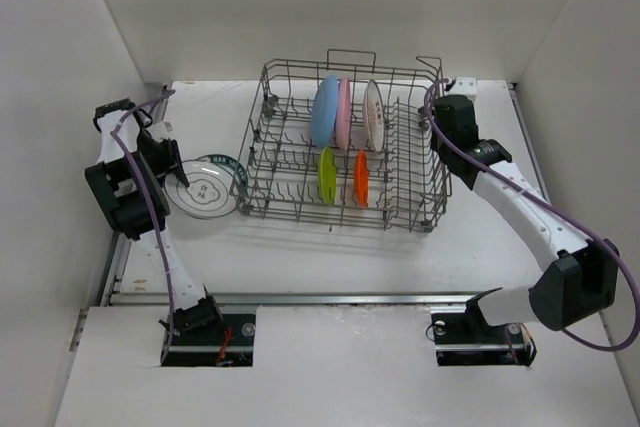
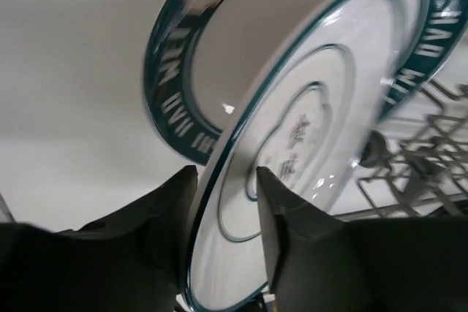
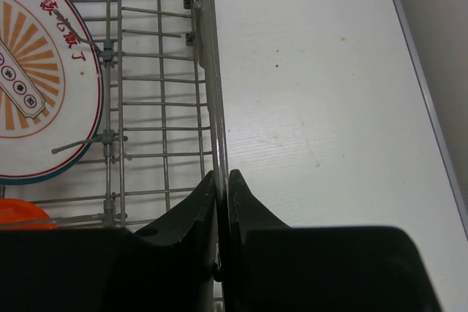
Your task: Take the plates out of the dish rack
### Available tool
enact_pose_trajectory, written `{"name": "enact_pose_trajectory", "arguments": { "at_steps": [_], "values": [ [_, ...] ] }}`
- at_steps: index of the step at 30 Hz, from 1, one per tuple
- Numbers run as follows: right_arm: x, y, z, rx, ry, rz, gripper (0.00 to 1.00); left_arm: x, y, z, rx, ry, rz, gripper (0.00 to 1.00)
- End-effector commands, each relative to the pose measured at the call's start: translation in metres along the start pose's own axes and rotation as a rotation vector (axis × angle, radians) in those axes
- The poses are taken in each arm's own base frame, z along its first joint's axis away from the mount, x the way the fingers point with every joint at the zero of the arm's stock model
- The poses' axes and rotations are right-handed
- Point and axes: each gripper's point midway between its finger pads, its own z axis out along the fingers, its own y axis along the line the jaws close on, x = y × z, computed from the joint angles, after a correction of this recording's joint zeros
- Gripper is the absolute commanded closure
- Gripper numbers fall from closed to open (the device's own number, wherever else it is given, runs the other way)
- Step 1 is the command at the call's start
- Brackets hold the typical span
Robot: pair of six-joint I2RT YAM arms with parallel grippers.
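Letting go of the dark-rimmed plate (image 1: 207, 187) with the left gripper (image 2: 225, 174), jaws opening around the rim, low by the table (image 1: 330, 257) just left of the rack (image 3: 210, 71), seemingly to lay it flat; clamping the right gripper (image 3: 223, 177) fully onto the rack's side wire, likely for steadying; leaving the blue plate (image 1: 325, 112), pink plate (image 1: 344, 112), sunburst plate (image 1: 373, 115), green plate (image 1: 327, 175) and orange plate (image 1: 361, 177) upright between tines.

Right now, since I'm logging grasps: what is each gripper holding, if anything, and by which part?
The left gripper is letting go of the teal-rimmed plate, its rim still between the fingers. The right gripper is shut on the dish rack, on its top side rim wire.
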Motion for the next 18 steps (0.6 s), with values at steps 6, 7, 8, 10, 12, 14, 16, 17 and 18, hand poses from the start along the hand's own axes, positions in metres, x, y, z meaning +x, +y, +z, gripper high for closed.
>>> {"name": "enact_pose_trajectory", "arguments": {
  "at_steps": [6, 7, 8, 10, 12, 14, 16, 17, 18],
  "values": [
    [-0.071, -0.022, 0.014, 0.049, -0.211, -0.052, 1.00, 0.029, 0.026, 0.031, -0.056, 0.211, 0.041, 0.53],
    [-0.073, -0.026, 0.019, 0.062, -0.213, -0.067, 1.00, 0.030, 0.027, 0.032, -0.051, 0.231, 0.050, 0.51],
    [-0.075, -0.026, 0.019, 0.063, -0.222, -0.070, 1.00, 0.030, 0.027, 0.034, -0.050, 0.240, 0.048, 0.49],
    [-0.080, -0.028, 0.026, 0.074, -0.219, -0.067, 1.00, 0.030, 0.027, 0.034, -0.065, 0.259, 0.068, 0.45],
    [-0.086, -0.031, 0.029, 0.085, -0.225, -0.069, 1.00, 0.029, 0.028, 0.036, -0.084, 0.266, 0.079, 0.44],
    [-0.087, -0.029, 0.031, 0.078, -0.222, -0.094, 1.00, 0.028, 0.027, 0.033, -0.086, 0.255, 0.082, 0.44],
    [-0.087, -0.028, 0.031, 0.069, -0.222, -0.106, 1.00, 0.026, 0.024, 0.027, -0.080, 0.236, 0.085, 0.44],
    [-0.087, -0.028, 0.031, 0.069, -0.222, -0.106, 1.00, 0.025, 0.021, 0.024, -0.073, 0.223, 0.087, 0.44],
    [-0.087, -0.030, 0.031, 0.079, -0.222, -0.115, 1.00, 0.024, 0.019, 0.017, -0.077, 0.199, 0.094, 0.42]
  ]
}}
